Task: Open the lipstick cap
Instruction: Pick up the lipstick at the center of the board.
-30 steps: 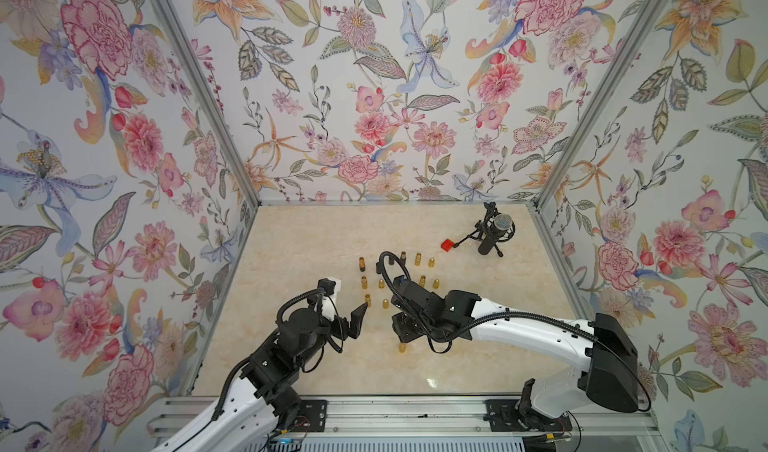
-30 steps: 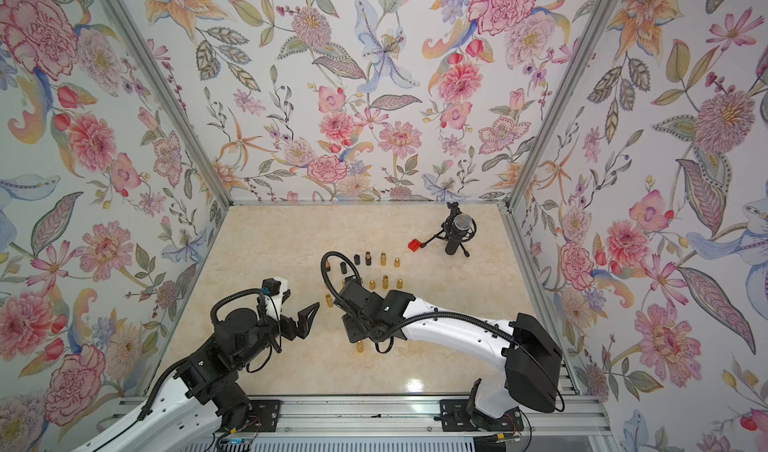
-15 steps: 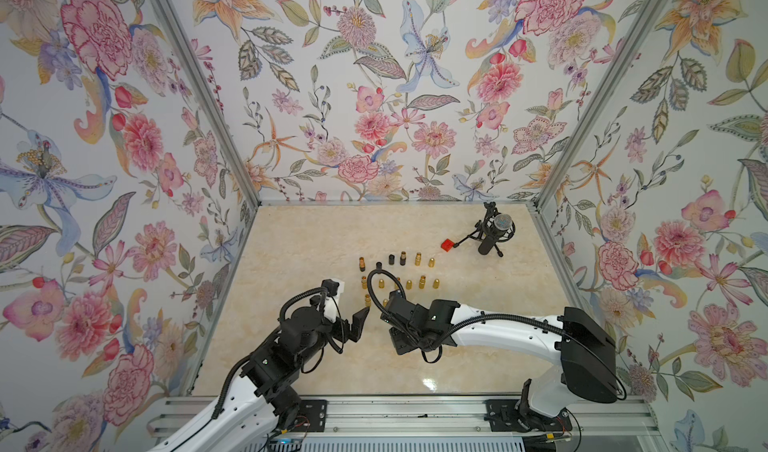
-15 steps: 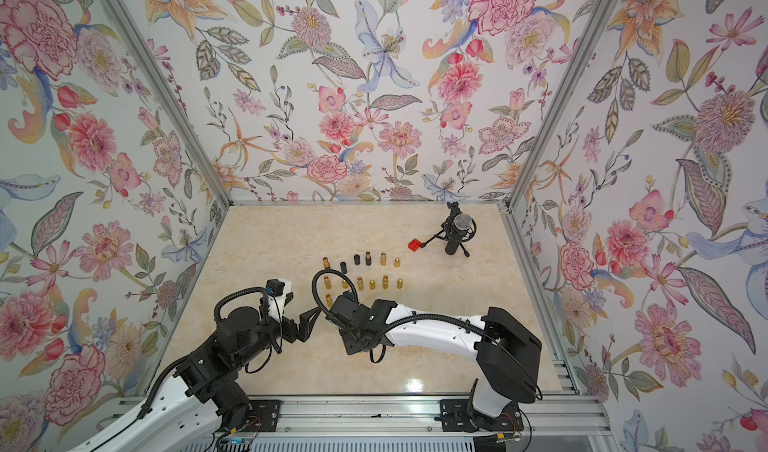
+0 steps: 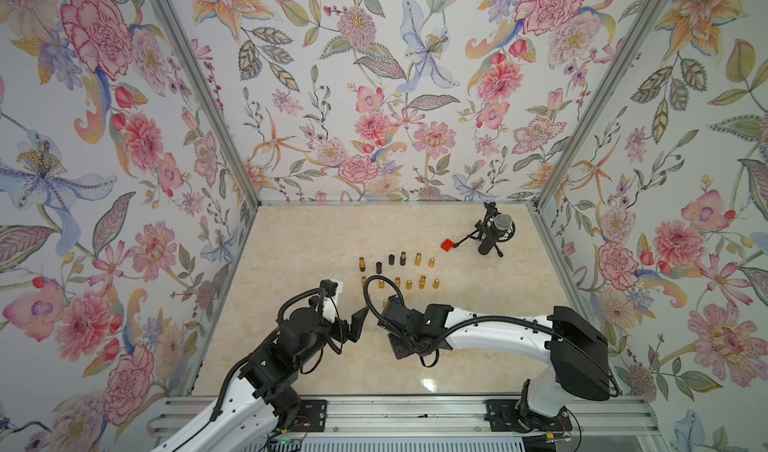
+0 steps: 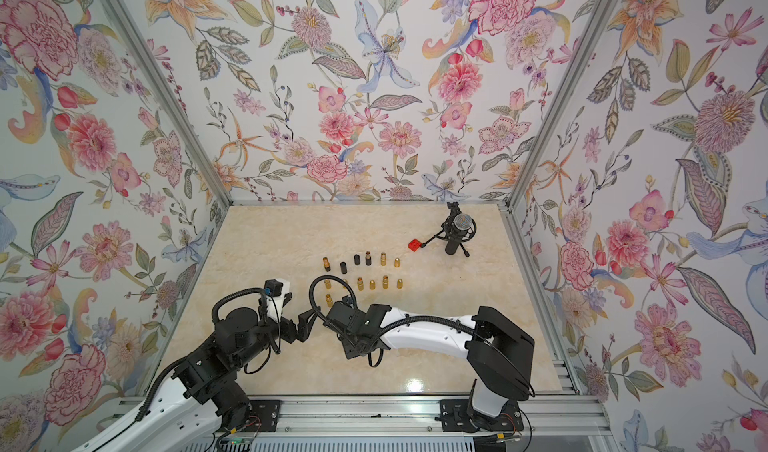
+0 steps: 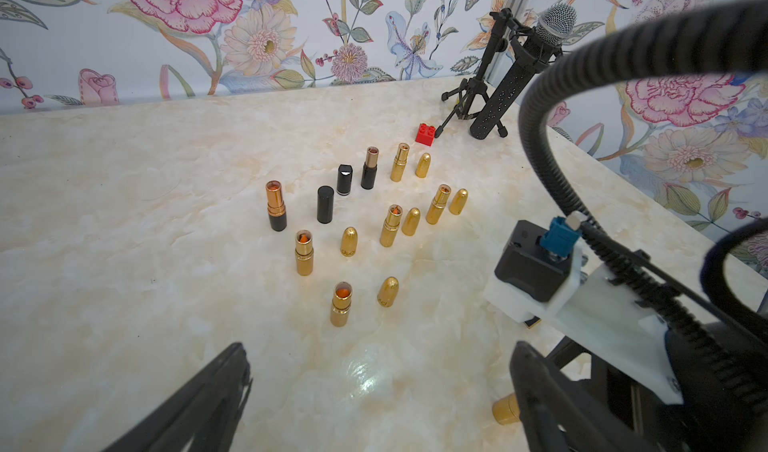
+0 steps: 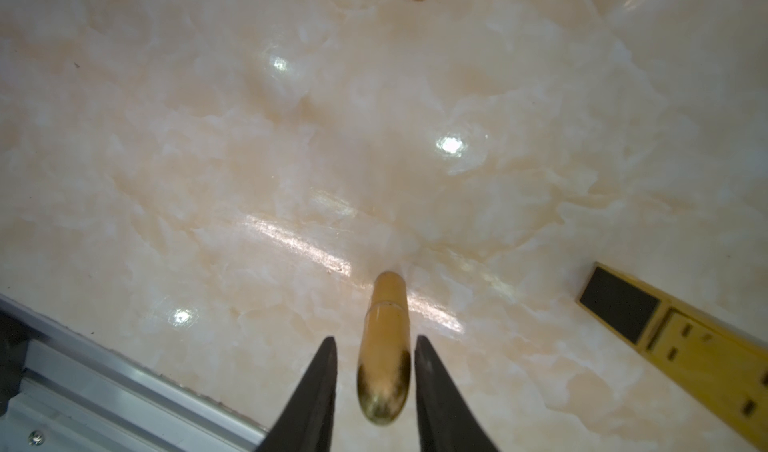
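Marble tabletop (image 8: 208, 138) by front rail (image 8: 124, 387) bears gold lipstick (image 8: 384, 346), right hand (image 8: 375, 338) flanking with slim gaps, left hand (image 7: 380, 348) spread wide, empty

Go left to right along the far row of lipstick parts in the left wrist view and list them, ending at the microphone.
copper-and-black lipstick → round black cap → slant-topped black cap → black lipstick → gold lipstick → gold cap → microphone

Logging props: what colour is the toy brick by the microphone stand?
Small plastic brick: red; left wrist view.
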{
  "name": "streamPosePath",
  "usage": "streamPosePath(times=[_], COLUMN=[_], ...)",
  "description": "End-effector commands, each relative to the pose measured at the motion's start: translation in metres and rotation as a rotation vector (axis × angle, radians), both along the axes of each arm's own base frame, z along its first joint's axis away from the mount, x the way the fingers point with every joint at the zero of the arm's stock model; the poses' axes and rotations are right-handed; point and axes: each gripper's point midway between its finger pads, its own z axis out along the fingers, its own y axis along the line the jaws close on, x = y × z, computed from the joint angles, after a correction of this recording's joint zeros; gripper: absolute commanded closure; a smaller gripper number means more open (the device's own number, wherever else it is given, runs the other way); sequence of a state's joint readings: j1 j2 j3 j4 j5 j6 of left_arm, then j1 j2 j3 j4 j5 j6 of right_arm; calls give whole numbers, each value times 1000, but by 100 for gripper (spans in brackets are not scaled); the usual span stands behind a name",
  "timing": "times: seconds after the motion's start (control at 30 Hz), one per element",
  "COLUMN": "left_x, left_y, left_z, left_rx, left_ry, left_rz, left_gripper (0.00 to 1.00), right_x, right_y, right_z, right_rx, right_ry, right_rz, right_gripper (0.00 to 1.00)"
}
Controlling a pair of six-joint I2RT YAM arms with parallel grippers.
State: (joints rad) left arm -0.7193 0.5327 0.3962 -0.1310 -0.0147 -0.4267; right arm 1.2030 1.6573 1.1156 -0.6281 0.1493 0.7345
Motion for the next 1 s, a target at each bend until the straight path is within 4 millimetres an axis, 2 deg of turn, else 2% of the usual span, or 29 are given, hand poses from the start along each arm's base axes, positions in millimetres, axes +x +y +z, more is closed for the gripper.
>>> streamPosePath(times=[0.0,0.23,0.6,0.77,0.97], left_x=[2,2,1,2,6], left_y=[3,3,4,4,2], left_z=[12,11,11,13,22], left_rx=[-17,-16,-16,-17,-18], left_ry=[-16,-16,-15,-20,-61], left_rz=[27,26,26,31,27], left_gripper=[1,1,1,1,1], right_x=[2,0,0,1,5], right_y=[-6,-8,-6,-3,1], right_z=[-9,-14,-10,0,28], right_rx=[-33,-46,-32,-2,91], right_ry=[-14,-5,-9,-11,-2], right_rz=[-27,-30,-27,-28,-39], right_gripper=[68,69,75,75,75])
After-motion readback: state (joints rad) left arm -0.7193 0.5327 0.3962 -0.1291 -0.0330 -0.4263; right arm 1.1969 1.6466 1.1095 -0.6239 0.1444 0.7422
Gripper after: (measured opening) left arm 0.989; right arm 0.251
